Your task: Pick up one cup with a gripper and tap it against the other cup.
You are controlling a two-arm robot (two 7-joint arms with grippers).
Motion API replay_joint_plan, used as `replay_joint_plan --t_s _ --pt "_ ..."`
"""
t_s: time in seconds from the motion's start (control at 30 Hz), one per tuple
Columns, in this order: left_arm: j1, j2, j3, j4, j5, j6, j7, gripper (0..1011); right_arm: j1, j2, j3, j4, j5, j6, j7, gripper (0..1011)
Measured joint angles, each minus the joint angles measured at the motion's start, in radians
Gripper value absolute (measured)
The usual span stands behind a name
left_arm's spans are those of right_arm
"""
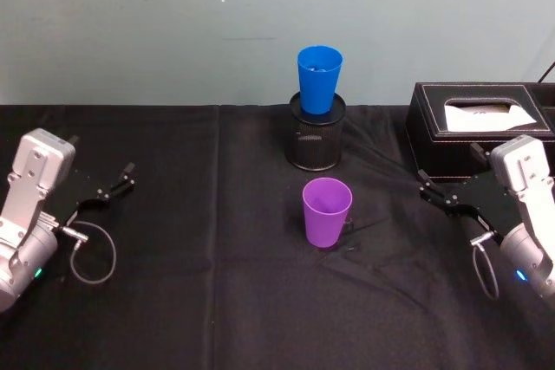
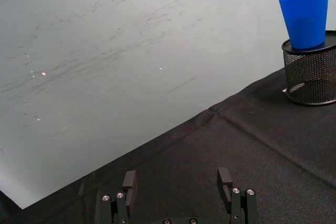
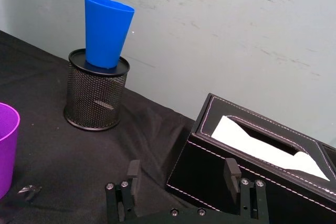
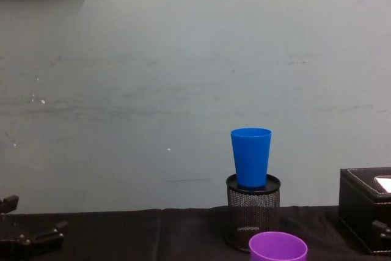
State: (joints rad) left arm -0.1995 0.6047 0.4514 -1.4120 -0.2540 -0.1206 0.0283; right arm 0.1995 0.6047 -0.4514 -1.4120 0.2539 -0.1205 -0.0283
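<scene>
Well left of the right hand [image 1: 427,186] stands the purple cup [image 1: 327,211].

Left gripper [image 1: 127,176], right gripper [image 1: 424,185] apparently open.

A table [image 1: 217,301] under a black cloth [image 1: 173,214] carries three things. The mesh holder [image 1: 316,140] stands near the back edge. The purple cup [image 1: 326,212] stands upright just in front of it. The tissue box [image 1: 434,140] sits well to its right.
</scene>
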Motion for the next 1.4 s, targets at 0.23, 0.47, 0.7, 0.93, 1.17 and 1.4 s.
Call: replay_joint_plan --t_s 0.23,0.47,0.7,0.93,1.17,1.4 --pt "0.000 0.000 0.000 0.000 0.000 0.000 0.000 1000 0.000 0.000 0.000 0.000 0.000 0.000 0.000 1004" --pt "0.000 0.000 0.000 0.000 0.000 0.000 0.000 1000 0.000 0.000 0.000 0.000 0.000 0.000 0.000 1004" --pt "0.000 0.000 0.000 0.000 0.000 0.000 0.000 1000 0.000 0.000 0.000 0.000 0.000 0.000 0.000 1004" --pt "0.000 0.000 0.000 0.000 0.000 0.000 0.000 1000 0.000 0.000 0.000 0.000 0.000 0.000 0.000 1004" --pt "0.000 0.000 0.000 0.000 0.000 0.000 0.000 1000 0.000 0.000 0.000 0.000 0.000 0.000 0.000 1004" --pt "0.000 0.000 0.000 0.000 0.000 0.000 0.000 1000 0.000 0.000 0.000 0.000 0.000 0.000 0.000 1004"
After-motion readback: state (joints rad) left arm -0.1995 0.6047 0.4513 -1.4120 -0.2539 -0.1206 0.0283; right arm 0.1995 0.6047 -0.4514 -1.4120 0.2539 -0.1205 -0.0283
